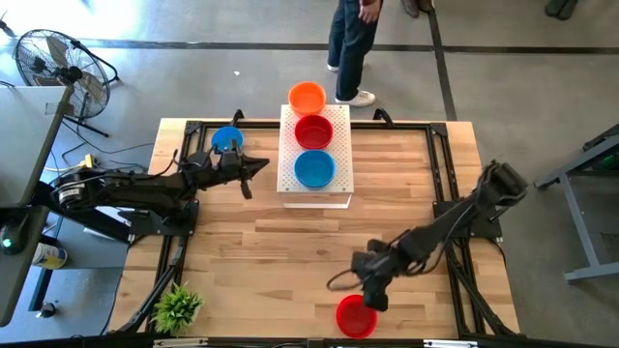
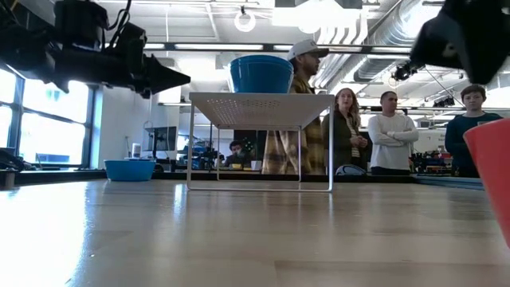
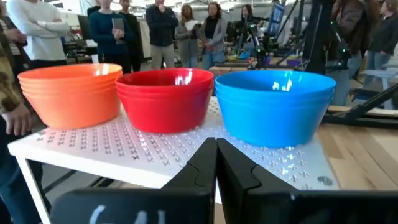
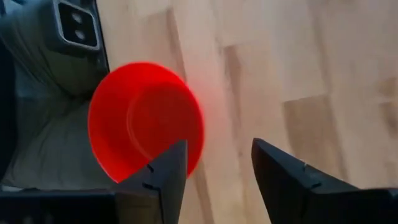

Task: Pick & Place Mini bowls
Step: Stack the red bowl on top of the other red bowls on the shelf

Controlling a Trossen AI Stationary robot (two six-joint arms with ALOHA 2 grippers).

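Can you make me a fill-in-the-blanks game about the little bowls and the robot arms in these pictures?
1. On the white platform, the bowls in the middle are coloured ____.
2. The blue bowl standing alone on the table is nearest the ____ gripper.
3. The right gripper has its fingers ____ beside a red bowl.
4. That red bowl sits at the table's ____.

Missing words: red; left; open; edge

The high view looks straight down on the whole surface (image 1: 290,242). The low view looks level across it, toward the white platform (image 2: 261,100). The left wrist view sees this platform very near; the right wrist view looks down closely.
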